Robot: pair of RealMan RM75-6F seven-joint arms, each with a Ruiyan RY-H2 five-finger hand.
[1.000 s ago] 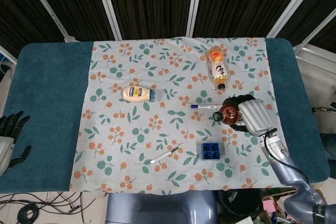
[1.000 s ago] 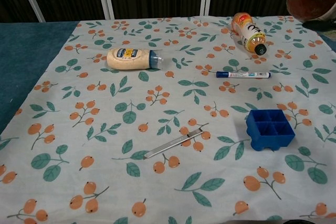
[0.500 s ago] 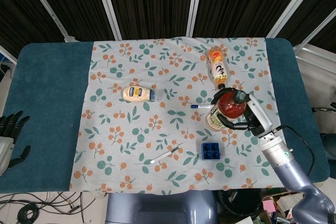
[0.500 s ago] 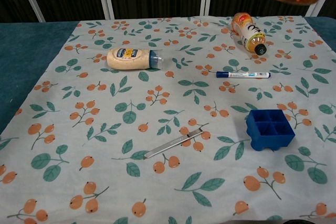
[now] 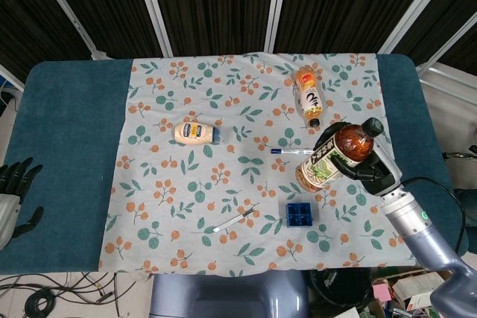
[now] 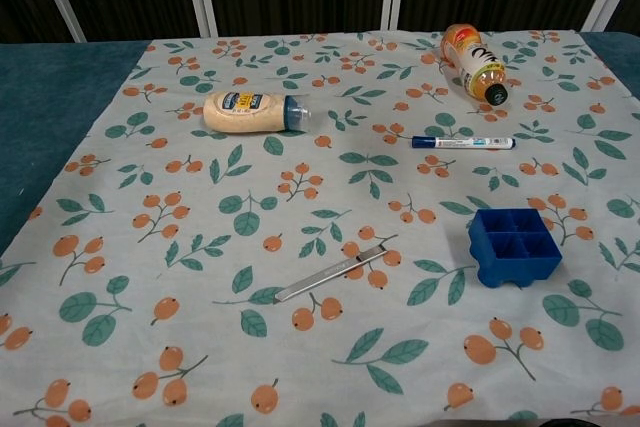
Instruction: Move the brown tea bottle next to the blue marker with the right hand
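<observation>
Since half a second ago the brown tea bottle (image 5: 336,156) has been turned nearly upright — in the head view its long axis now slants, dark cap toward the upper right, base toward the lower left. The right robot hand (image 5: 370,169) is clamped around its middle, carrying it above the worktop (image 5: 67,147) just beside the blue marker (image 5: 292,151). In the chest view only the bottle's amber base shows at the top edge. The bottle is clear plastic with a cream and green label. The left robot hand (image 5: 15,188) rests off the worktop's edge — dark fingers apart, holding nothing.
</observation>
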